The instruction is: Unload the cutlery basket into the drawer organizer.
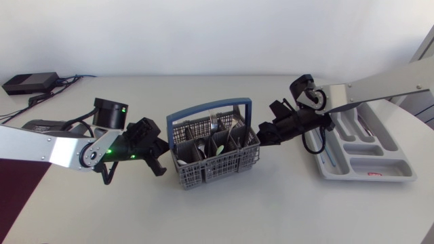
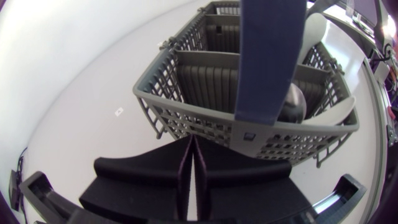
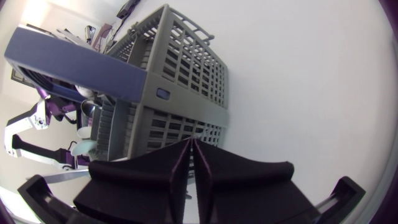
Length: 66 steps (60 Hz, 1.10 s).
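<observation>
The grey cutlery basket (image 1: 211,152) with a blue handle (image 1: 203,112) stands mid-table and holds several spoons (image 1: 202,144). My left gripper (image 1: 165,150) is shut and empty, its tips at the basket's left wall. In the left wrist view the shut gripper (image 2: 191,142) points at the basket's mesh wall (image 2: 186,118); a spoon bowl (image 2: 292,102) shows behind the handle (image 2: 267,56). My right gripper (image 1: 260,133) is shut and empty at the basket's right wall. In the right wrist view its tips (image 3: 191,143) meet the basket (image 3: 180,81). The grey drawer organizer (image 1: 380,160) lies at the right.
A black box (image 1: 28,83) with cables sits at the back left corner. My right arm's silver link (image 1: 380,88) passes over the organizer. The table's right edge curves close to the organizer's right side.
</observation>
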Motion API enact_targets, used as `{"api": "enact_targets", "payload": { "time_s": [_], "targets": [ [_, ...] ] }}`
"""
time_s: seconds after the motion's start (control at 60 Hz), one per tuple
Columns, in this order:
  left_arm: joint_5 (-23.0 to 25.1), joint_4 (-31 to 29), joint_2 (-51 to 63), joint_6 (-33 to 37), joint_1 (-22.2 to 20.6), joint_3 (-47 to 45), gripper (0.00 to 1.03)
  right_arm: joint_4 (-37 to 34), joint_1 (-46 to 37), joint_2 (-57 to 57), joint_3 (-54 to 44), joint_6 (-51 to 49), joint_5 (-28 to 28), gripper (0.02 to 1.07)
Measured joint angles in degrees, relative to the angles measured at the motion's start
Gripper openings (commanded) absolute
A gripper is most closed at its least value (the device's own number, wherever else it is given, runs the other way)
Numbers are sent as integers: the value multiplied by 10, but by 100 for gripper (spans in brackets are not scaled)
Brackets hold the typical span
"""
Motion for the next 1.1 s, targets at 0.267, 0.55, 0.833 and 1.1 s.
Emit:
{"api": "enact_targets", "payload": {
  "time_s": [0.267,0.55,0.833,1.1],
  "targets": [
    [1,9,39,-9,13,50,4,16,8,-64,-72,0,3,13],
    [2,13,61,-9,29,67,4,56,33,-90,-108,1,53,13],
    [5,10,23,-16,66,64,4,103,36,-165,-156,-9,119,17],
    [4,-88,-201,-40,58,28,6,115,12,-217,-196,-33,138,25]
  ]
}}
